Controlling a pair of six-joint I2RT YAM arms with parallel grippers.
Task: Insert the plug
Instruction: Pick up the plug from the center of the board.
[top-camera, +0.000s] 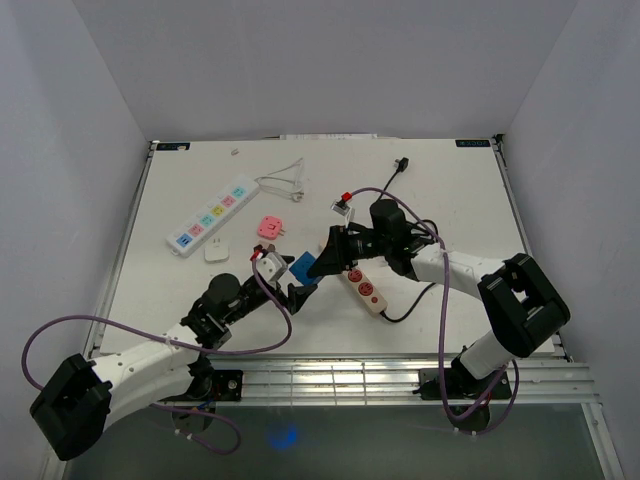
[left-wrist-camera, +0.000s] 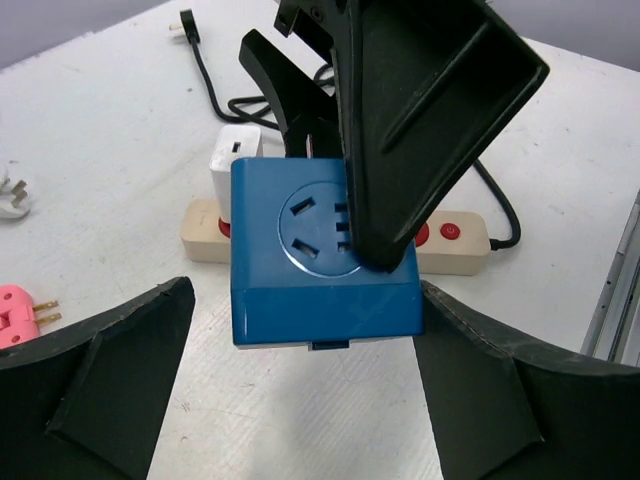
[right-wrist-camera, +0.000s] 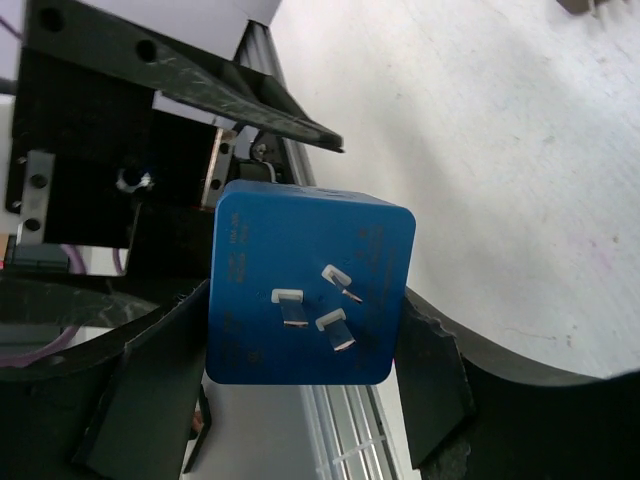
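Observation:
The plug is a blue cube adapter (top-camera: 303, 266), held in the air over the near middle of the table. My right gripper (right-wrist-camera: 300, 310) is shut on it, a finger pressed on each side, and three metal prongs face the right wrist camera. In the left wrist view the blue plug (left-wrist-camera: 320, 260) shows its socket face, partly covered by a right finger (left-wrist-camera: 420, 130). My left gripper (left-wrist-camera: 305, 290) is open around the cube, with a clear gap on the left side. A beige power strip (top-camera: 365, 288) with red sockets lies just behind.
A white multi-socket strip (top-camera: 212, 216) lies at the left, with a pink adapter (top-camera: 268, 228) and a white adapter (top-camera: 216, 252) near it. A white charger (left-wrist-camera: 235, 160) stands on the beige strip's end. Black cable (top-camera: 415, 300) loops at the right. The metal rail (top-camera: 380, 375) runs along the near edge.

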